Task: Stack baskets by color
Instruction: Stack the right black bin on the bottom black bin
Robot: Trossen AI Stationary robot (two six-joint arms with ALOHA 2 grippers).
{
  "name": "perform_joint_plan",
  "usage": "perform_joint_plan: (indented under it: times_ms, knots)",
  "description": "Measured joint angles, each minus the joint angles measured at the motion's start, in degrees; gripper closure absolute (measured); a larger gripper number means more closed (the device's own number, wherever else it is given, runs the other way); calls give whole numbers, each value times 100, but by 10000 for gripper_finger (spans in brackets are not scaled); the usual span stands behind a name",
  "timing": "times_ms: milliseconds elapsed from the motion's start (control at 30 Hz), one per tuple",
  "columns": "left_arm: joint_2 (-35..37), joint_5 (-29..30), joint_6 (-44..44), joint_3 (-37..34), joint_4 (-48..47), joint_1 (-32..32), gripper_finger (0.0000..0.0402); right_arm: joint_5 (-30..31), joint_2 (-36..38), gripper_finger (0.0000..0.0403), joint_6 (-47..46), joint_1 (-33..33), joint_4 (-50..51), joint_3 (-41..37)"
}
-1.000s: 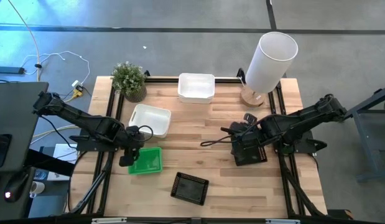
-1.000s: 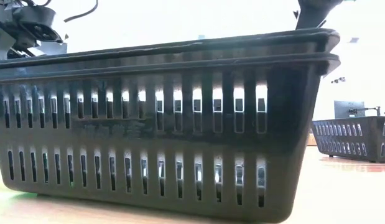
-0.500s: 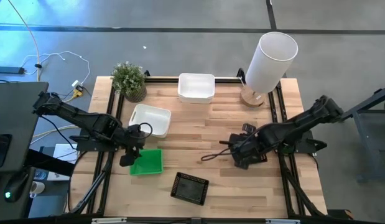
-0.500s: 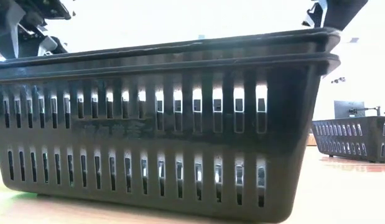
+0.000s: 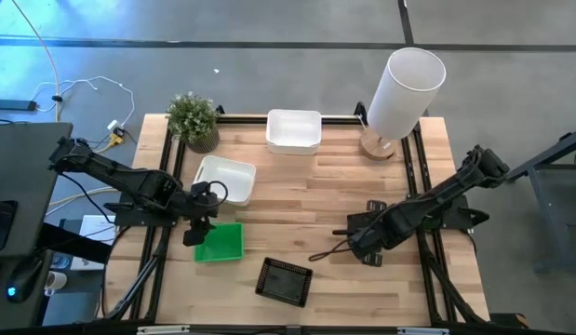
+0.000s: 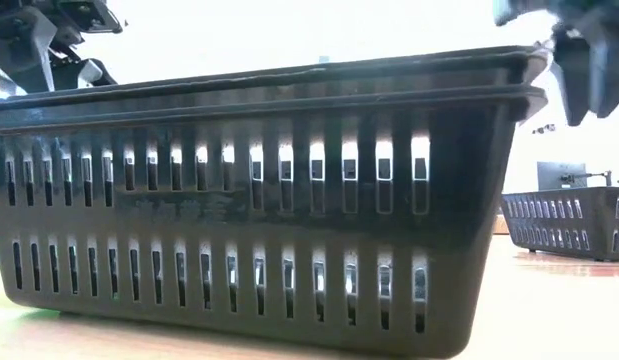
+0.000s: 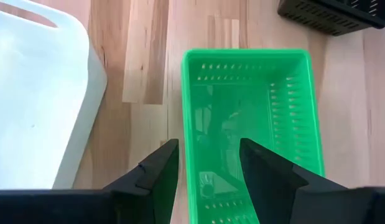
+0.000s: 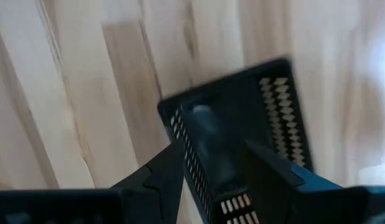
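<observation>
A green basket (image 5: 222, 242) (image 7: 254, 112) rests flat on the table at the left. My left gripper (image 5: 198, 229) (image 7: 208, 177) hovers open just above its left end, the fingers on either side of one long wall. A black basket (image 8: 242, 118) (image 6: 567, 225) rests on the table at the right. My right gripper (image 5: 360, 247) (image 8: 211, 180) points down over it, open, with one long wall showing between the fingers. Another black basket (image 5: 285, 281) (image 6: 259, 190) stands near the front edge and shows two nested rims. Two white baskets (image 5: 224, 179) (image 5: 294, 130) sit farther back.
A tall white cylinder (image 5: 404, 88) stands at the far right corner and a small potted plant (image 5: 193, 119) at the far left corner. A loose dark cable (image 5: 325, 251) trails from my right arm over the bare wood in the table's middle.
My right gripper has moved toward the table's near edge and downward, turning as it went, and now shows at the top right of the low view. My left gripper has risen a little above the green basket. The baskets lie where they were.
</observation>
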State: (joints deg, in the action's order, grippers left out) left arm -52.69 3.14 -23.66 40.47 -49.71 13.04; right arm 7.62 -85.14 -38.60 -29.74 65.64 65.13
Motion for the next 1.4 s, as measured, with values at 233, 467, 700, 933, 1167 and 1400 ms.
perform_joint_plan:
  times_ms: [233, 467, 700, 933, 1167, 1400]
  knots:
    - [0, 76, -15, 0, 2, 0, 245, -276, 0, 258, 1, -267, -479, -724]
    - [-1, 76, -17, 1, 2, 1, 245, -360, 0, 258, -21, -336, -950, -1148]
    - [-2, 96, -17, 0, 3, 0, 245, -361, 0, 258, -200, -338, -1253, -1622]
    - [-1, 97, -17, 0, 4, 1, 245, -509, 0, 279, -584, -338, -1599, -2063]
    - [0, 227, -20, 0, 13, 0, 245, -692, 0, 378, -790, -338, -1923, -2166]
    - [-1, 375, -20, 0, 15, 0, 245, -388, 0, 398, -1106, -336, -1972, -1825]
